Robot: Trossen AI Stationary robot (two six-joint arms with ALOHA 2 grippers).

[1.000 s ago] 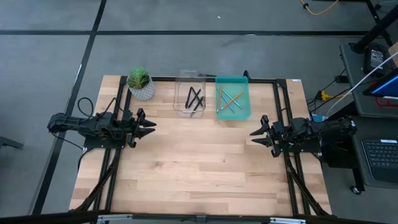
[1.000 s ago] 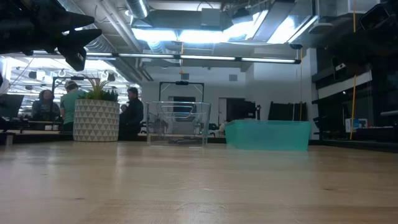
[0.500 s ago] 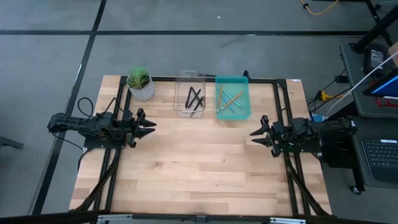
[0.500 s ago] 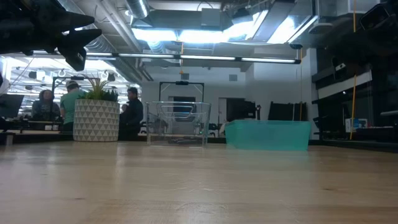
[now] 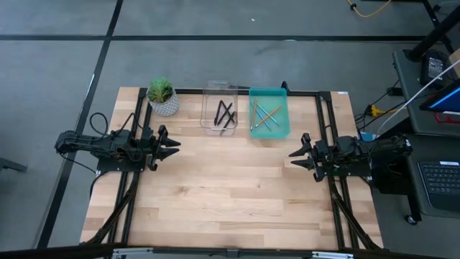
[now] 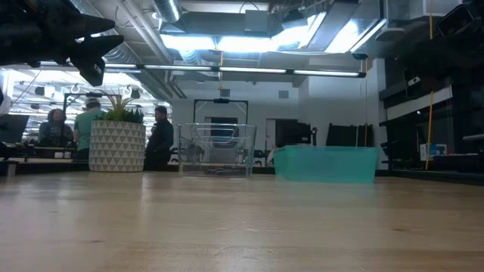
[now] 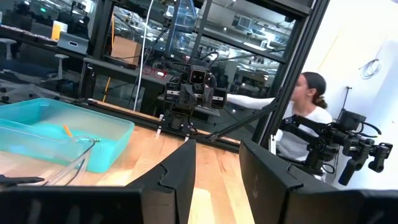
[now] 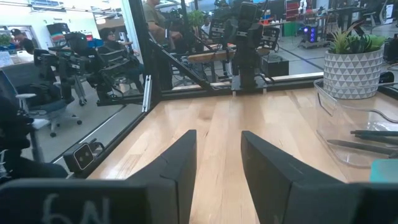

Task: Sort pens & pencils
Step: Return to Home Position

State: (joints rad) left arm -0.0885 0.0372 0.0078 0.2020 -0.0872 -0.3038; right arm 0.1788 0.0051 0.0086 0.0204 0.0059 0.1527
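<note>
Several black pens [image 5: 225,114] lie in a clear bin [image 5: 219,108] at the table's far side. Orange and light blue pencils [image 5: 264,116] lie in a teal bin [image 5: 269,113] right of it. My left gripper [image 5: 175,145] hovers open over the table's left edge, pointing right, with nothing between its fingers [image 7: 180,174]. My right gripper [image 5: 293,157] hovers open over the right edge, pointing left, likewise holding nothing [image 8: 217,165].
A potted plant [image 5: 162,96] in a white patterned pot stands at the far left corner. A dark frame runs along the table's edges [image 5: 316,92]. The wooden tabletop [image 5: 230,187] lies bare between the arms. People sit in the room beyond the table [image 6: 159,128].
</note>
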